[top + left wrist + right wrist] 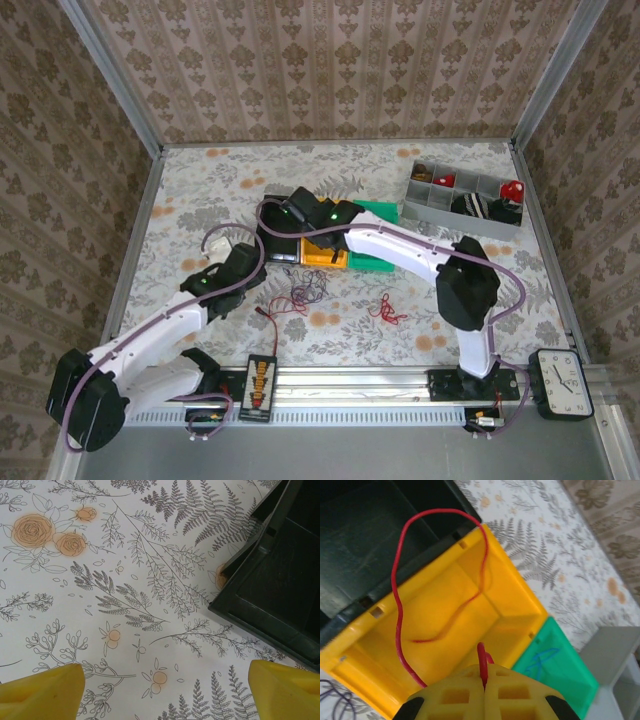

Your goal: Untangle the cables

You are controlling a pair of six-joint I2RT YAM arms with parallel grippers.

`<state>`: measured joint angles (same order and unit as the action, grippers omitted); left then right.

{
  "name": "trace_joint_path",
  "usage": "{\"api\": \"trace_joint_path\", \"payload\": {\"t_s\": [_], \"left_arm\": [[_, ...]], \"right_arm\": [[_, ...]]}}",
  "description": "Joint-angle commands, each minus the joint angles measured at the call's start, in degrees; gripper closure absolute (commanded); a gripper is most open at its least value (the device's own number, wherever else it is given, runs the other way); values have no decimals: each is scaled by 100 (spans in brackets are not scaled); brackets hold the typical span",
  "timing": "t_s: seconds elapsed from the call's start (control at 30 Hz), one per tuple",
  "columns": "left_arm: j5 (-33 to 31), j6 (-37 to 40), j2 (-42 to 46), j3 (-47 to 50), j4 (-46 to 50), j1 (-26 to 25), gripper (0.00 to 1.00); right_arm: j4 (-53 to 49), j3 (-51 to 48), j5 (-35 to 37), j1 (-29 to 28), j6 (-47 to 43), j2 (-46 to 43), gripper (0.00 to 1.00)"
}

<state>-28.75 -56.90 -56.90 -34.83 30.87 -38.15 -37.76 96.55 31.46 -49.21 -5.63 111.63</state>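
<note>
My right gripper [484, 680] is shut on a thin red cable [396, 605]. That cable arches up over the edge of the black bin [365, 540] and trails down into the yellow bin [470, 610] below the gripper. A blue cable [540, 661] lies in the green bin [560, 675]. On the table a dark purple bunch of cables [310, 290] and a red bunch [388, 308] lie apart. My left gripper [162, 690] is open over bare tablecloth, left of the black bin [280, 580], with nothing between its fingers. From above, the right gripper [292, 212] hovers by the bins and the left gripper [250, 262] sits beside them.
A grey compartment tray [440, 212] with small parts stands at the back right. A black connector board [260, 385] with its wire and a black clock [560, 383] sit along the near rail. Patterned walls enclose the table.
</note>
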Motion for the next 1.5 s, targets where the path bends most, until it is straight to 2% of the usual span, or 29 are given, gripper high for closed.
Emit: {"api": "trace_joint_path", "payload": {"t_s": [0.0, 0.07, 0.2, 0.4, 0.6, 0.83, 0.93, 1.03, 1.17, 1.33, 1.47], "left_arm": [[87, 94, 125, -87, 170, 45, 15], [113, 74, 153, -60, 190, 45, 15], [120, 81, 180, -47, 209, 49, 15], [148, 161, 111, -68, 109, 53, 15], [238, 250, -133, -137, -10, 53, 15], [408, 331, -318, -153, -212, 53, 16], [526, 445, -356, -206, -321, 53, 16], [936, 784, -339, -264, -753, 120, 16], [1779, 1167, -507, -534, -1325, 352, 15], [2563, 1584, -1354, -1476, -1462, 475, 21], [3244, 1652, -2033, -2000, -1968, 475, 22]], "right_arm": [[-135, 249, -650, 133, 119, 179, 100], [-161, 275, -789, 225, 251, 258, 100], [-189, 264, -561, 402, 504, 299, 100], [58, -277, -931, 846, 995, -523, 100], [-77, -714, -924, 1130, 977, -1179, 100], [-326, -1014, -413, 1112, 565, -1364, 100], [-355, -1068, 97, 1051, 212, -1347, 100], [-302, -1116, 504, 993, -171, -1329, 100], [-98, -1289, 695, 942, -544, -1311, 100], [-78, -1348, 765, 879, -567, -1237, 100], [-134, -1356, 674, 866, -388, -1249, 100]]}}
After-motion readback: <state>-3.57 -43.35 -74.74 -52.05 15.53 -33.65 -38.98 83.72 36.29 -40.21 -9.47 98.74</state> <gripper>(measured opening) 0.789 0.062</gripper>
